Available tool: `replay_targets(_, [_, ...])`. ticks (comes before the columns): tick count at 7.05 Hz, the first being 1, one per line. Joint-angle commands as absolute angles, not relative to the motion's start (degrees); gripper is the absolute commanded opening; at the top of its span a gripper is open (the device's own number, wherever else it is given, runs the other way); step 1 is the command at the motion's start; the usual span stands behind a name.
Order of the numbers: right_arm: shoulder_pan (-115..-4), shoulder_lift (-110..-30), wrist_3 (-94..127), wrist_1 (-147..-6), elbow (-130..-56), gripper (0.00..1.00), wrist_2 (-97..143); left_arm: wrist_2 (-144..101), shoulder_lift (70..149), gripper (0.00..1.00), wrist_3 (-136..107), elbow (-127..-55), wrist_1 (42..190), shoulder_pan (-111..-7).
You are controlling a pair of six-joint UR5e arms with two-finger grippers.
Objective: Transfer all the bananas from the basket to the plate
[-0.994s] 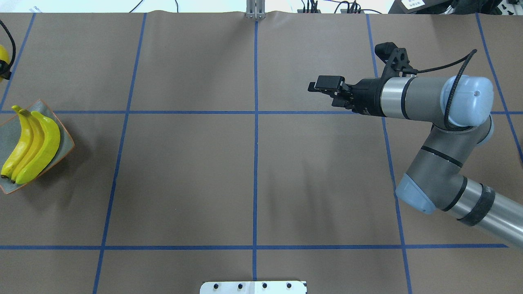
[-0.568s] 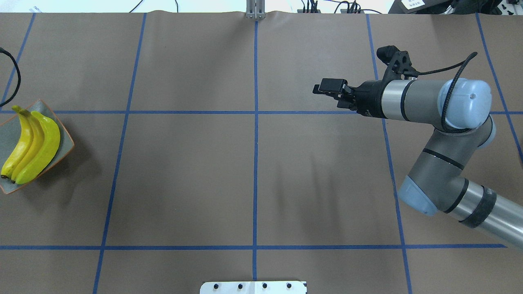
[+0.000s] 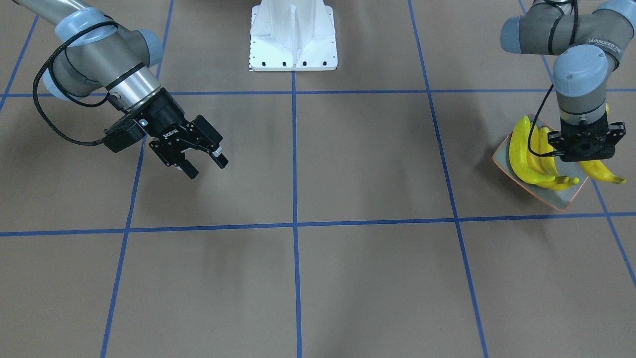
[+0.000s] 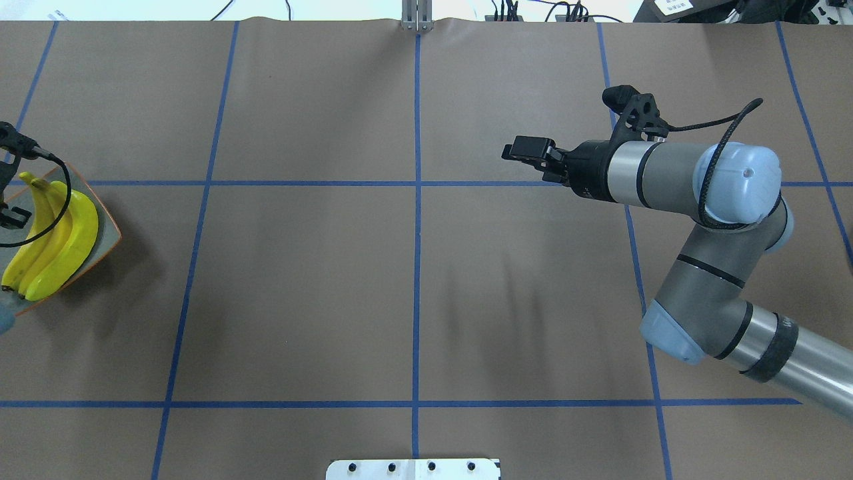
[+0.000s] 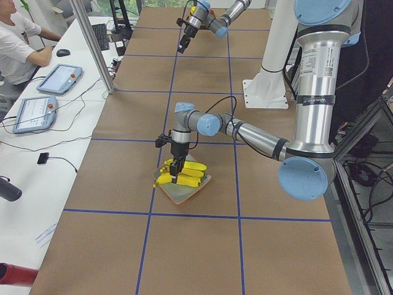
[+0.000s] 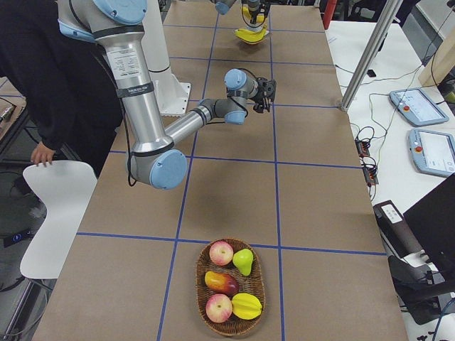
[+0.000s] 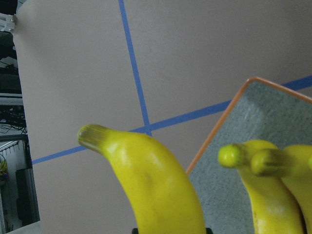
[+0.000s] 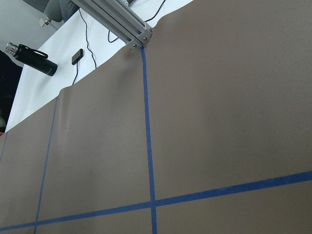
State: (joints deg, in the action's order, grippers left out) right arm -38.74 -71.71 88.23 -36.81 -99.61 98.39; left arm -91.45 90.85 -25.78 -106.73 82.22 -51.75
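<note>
L gripper (image 3: 586, 156) clamped on 4th banana (image 3: 605, 173) over plate (image 3: 564, 200) edge, far left; next: lower, release. R gripper (image 3: 207, 167) fingers apart, idle.

The table (image 4: 300, 287) is covered with brown paper, marked off into large rectangles by strips of blue tape (image 4: 416, 267). At its left end the square plate (image 4: 108, 237) rests on the paper, its far corner over a tape line. At the right end an oval wicker basket (image 6: 199, 284) sits midway between the near and far edges, one end crossing a tape line. The robot's white base plate (image 4: 413, 469) is at the near edge, centred, and an aluminium post (image 4: 416, 20) stands at the far edge opposite it.
</note>
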Motion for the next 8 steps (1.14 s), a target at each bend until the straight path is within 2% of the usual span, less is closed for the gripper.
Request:
replay_targets(1, [-38.7,-71.8,88.2,-36.8,-99.7,1.00,97.8,-91.7,90.4,0.00,-26.0,-105.7,82.2,-50.7])
replay_targets(4, [-38.4,-71.7,88.2,-36.8,-99.7,1.00,97.7,-91.8,90.9,0.00,-25.9,-103.8,83.0,-50.5])
replay_targets(5, [-38.4,-71.7,88.2,-36.8,-99.7,1.00,97.6,-91.8,91.1,0.20,-26.0,-103.5,83.0,-50.3])
replay_targets(6, [-38.4,-71.6,88.2,-36.7,-99.8,1.00,97.6,-91.8,91.1,0.66,-25.9,-103.3,83.0,-50.1])
replay_targets(7, [-38.4,-71.6,88.3,-36.7,-99.8,1.00,97.3,-91.8,92.1,0.94,-26.0,-102.7,82.9,-50.0])
replay_targets(8, [-38.4,-71.6,88.3,-36.8,-100.1,1.00,97.2,-91.8,93.2,0.99,-25.8,-102.1,82.8,-50.0])
